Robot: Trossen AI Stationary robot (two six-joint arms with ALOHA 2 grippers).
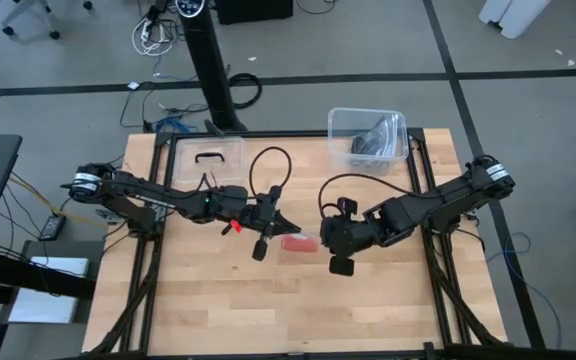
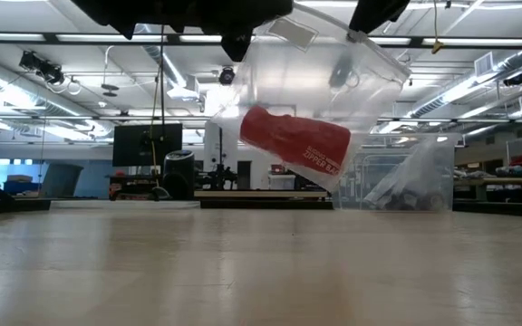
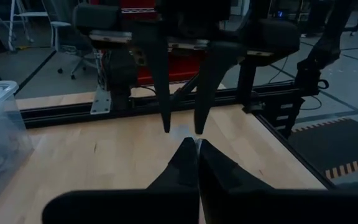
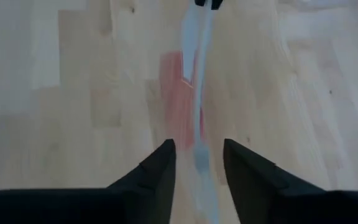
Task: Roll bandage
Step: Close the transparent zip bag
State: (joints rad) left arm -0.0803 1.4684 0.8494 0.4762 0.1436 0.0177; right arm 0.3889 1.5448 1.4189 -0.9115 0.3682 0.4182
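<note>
Left gripper (image 1: 286,226) pinched shut on clear bag's (image 2: 333,100) edge, right gripper (image 4: 197,158) parted, bare tabletop (image 1: 268,310) around.

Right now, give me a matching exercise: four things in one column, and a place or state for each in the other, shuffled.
Things:
1. left hand
2. right hand
3. bandage
4. clear bin

Places or states:
A. inside the plastic bag
B. fingers apart
C. far right corner of the table
D. shut on the bag's edge

Pairs: 1-D, 2-B, 3-A, 4-C
</note>
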